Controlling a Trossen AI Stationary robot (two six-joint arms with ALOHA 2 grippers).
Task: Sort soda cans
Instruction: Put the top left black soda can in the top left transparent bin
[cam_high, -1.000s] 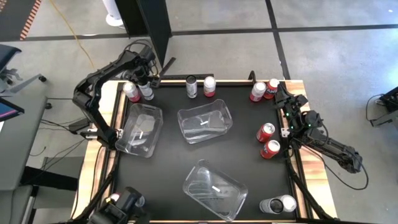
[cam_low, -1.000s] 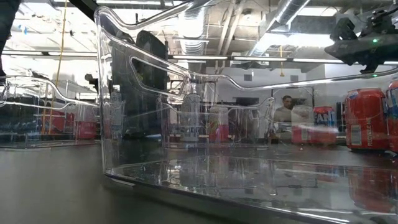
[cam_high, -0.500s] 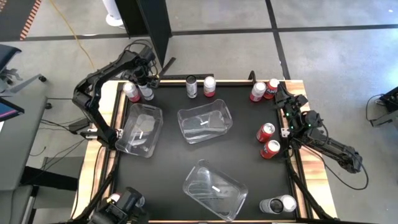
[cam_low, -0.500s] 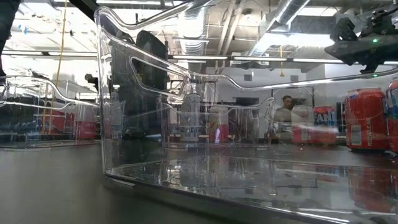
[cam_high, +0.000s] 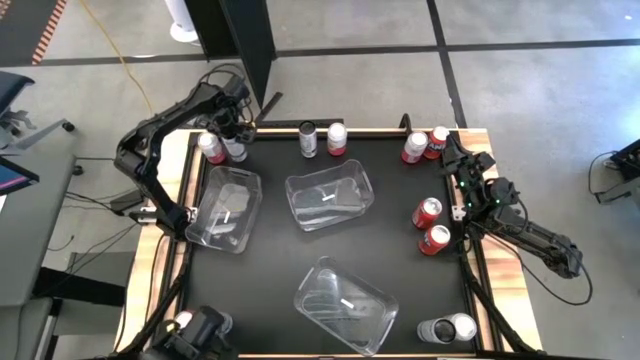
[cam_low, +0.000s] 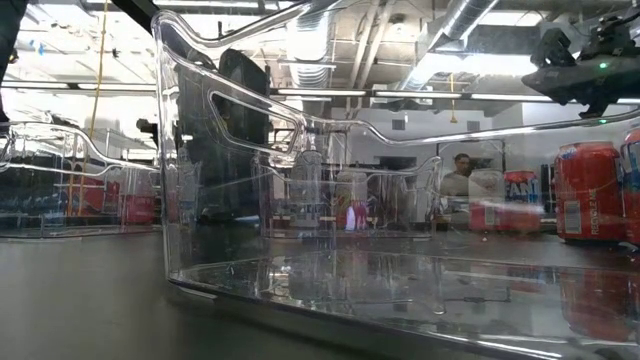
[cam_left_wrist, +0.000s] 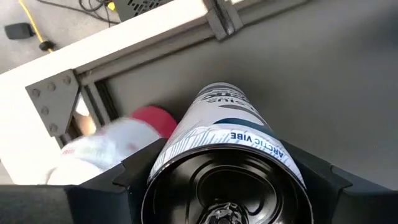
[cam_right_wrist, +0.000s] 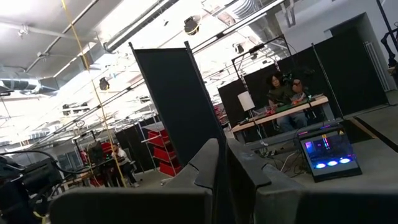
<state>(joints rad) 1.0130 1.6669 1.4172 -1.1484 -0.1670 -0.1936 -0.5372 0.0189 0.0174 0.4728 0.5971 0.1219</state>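
As gripped, "ARCTIC VIBE" can (cam_left_wrist: 231, 155)

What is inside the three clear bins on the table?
No cans are inside. The left bin, middle bin and near bin each hold only a small white strip. The clear walls cover nothing.

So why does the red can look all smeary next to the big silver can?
In the left wrist view the red can sits farther away and off to the side, so it blurs, while the silver can between the left tool stays sharp.
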